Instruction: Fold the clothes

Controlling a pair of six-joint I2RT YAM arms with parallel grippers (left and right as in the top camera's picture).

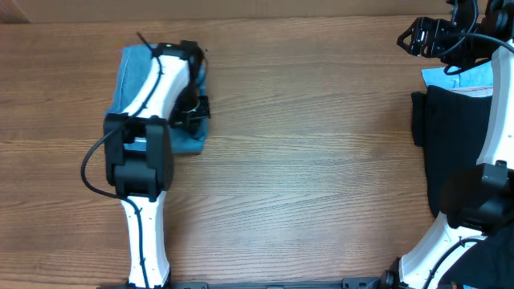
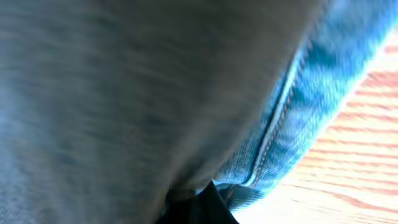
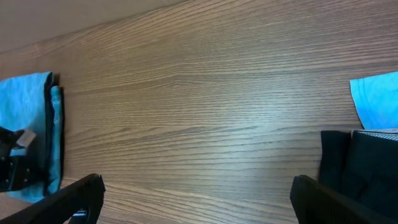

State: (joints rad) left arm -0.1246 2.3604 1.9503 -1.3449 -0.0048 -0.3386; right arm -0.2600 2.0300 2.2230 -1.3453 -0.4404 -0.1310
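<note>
Fig.: L gripper (image 1: 191,87) on folded jeans (image 1: 136,76), 10 o'clock; jaws hidden, can't tell. R gripper (image 3: 196,186) spread, empty. My worry: denim snagging on lift undoes fold.

Right gripper (image 3: 198,184) gapes over wooden table (image 3: 205,106) — folded jeans (image 3: 25,118) far left, dark cloth (image 3: 348,158) right.
</note>
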